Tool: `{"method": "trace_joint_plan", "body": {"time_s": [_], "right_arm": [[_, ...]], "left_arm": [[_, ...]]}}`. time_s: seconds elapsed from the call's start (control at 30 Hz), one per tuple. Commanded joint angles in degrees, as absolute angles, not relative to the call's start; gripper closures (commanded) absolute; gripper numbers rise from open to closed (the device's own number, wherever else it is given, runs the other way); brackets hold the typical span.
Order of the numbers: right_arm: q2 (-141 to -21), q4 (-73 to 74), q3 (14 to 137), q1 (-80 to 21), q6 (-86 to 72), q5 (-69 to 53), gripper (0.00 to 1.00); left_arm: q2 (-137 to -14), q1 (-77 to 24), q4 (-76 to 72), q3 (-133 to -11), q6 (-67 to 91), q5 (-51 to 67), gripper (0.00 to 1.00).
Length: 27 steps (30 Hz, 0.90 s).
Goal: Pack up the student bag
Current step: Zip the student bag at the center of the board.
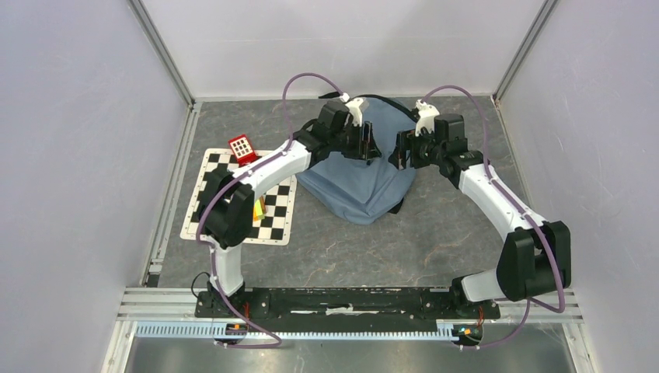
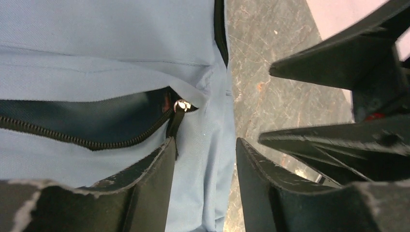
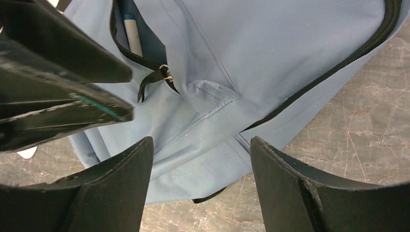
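Am counting one student bag (image 1: pixel 361 183), one checkered board (image 1: pixel 276 221), one red keypad device (image 1: pixel 242 148), one pen (image 3: pixel 131 29), and two grippers: left gripper (image 2: pixel 205 141), right gripper (image 3: pixel 200 140).

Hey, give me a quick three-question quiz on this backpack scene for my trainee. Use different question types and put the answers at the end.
1. True or false: the pocket zip on the student bag is fully closed.
2. Where is the red item? A: at the far edge of the checkered mat. B: on top of the bag. C: inside the bag's pocket.
3. What do the left hand and right hand hold?
Key: 1. False, it gapes partly open. 2. A. 3. Nothing; both are open over the bag.
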State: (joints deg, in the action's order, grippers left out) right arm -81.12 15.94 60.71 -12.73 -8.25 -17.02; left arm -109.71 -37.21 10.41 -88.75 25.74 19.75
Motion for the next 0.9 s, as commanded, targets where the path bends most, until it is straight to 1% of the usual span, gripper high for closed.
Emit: {"method": "trace_joint_plan", "body": {"time_s": [0.0,0.07,0.17,0.23,0.4,0.57,0.67,0.7,0.87], "right_arm": [[-77.65,10.28,60.1,-12.81,-5.71,-18.93,0.23],[-77.36,9.98,59.85,-12.76,-5.74,-18.7,0.23],[-77.51,9.18,59.2,-12.79,-5.64,-18.93,0.23],[-77.53,8.56,59.0,-12.83,-5.22,-19.61,0.25],[-78.08,8.16,59.67,-12.98,-4.89,-19.44,0.27],[-80.36,8.98,59.3,-13.42,-10.55,-18.06,0.25],[-81.75,7.87,58.82,-14.14,-15.41,-18.48,0.25],[-82.18,7.47,58.57,-14.46,-17.48,-18.5,0.25],[-85.05,2.5,55.24,-14.81,-27.15,-21.49,0.26]], "left_arm": [[-113.35,-37.87,16.77,-94.34,22.19,14.49,0.48],[-113.93,-38.19,17.89,-94.91,21.7,13.68,0.51],[-114.56,-38.92,19.0,-94.97,20.1,12.62,0.52],[-115.23,-39.3,19.62,-95.07,18.97,11.94,0.53],[-115.97,-39.47,20.53,-95.71,18.81,9.51,0.58],[-116.91,-39.46,20.21,-97.02,18.72,10.02,0.61],[-117.2,-39.46,20.21,-97.46,18.72,9.66,0.68],[-117.13,-39.47,20.21,-97.56,18.64,9.49,0.72],[-116.14,-39.46,19.81,-96.94,18.96,8.96,0.87]]}}
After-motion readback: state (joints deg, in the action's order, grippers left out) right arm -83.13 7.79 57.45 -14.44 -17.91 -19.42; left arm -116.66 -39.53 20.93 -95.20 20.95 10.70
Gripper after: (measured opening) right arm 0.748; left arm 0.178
